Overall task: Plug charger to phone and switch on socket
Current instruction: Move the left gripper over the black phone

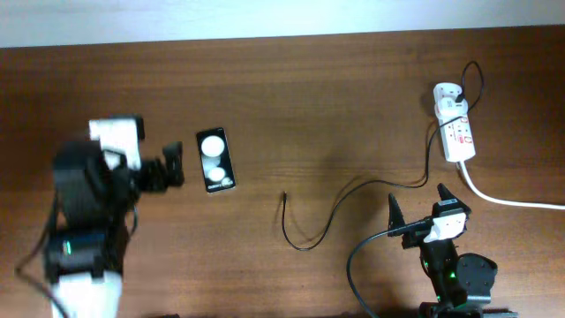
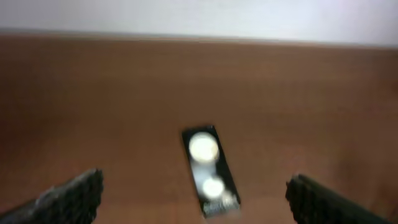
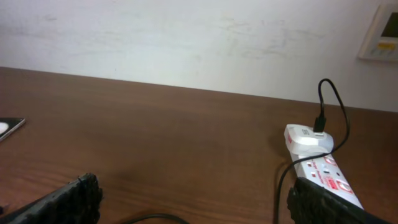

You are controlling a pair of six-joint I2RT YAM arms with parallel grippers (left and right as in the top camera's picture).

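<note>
wooden table [image 1: 309, 106] | phone [image 1: 214, 160] lettering unreadable | socket [image 1: 457, 134] red labels illegible

A brown wooden table [image 3: 186, 124] spreads ahead of the right pincer [image 3: 196, 208]. Beyond it rises a white wall [image 3: 186, 37], bearing a pale panel [image 3: 380, 34] high to the pincer's right.

phone [image 1: 214, 161] 1 | charger [image 1: 284, 216] 1 | socket [image 1: 459, 137] 1 | left tool [image 1: 177, 165], right tool [image 1: 419, 201] — 2

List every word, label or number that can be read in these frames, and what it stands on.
None can be read.
White lettering on the phone: too blurred.
Red marks on the power strip: too small.
Markings on the wall panel: too small.
</note>
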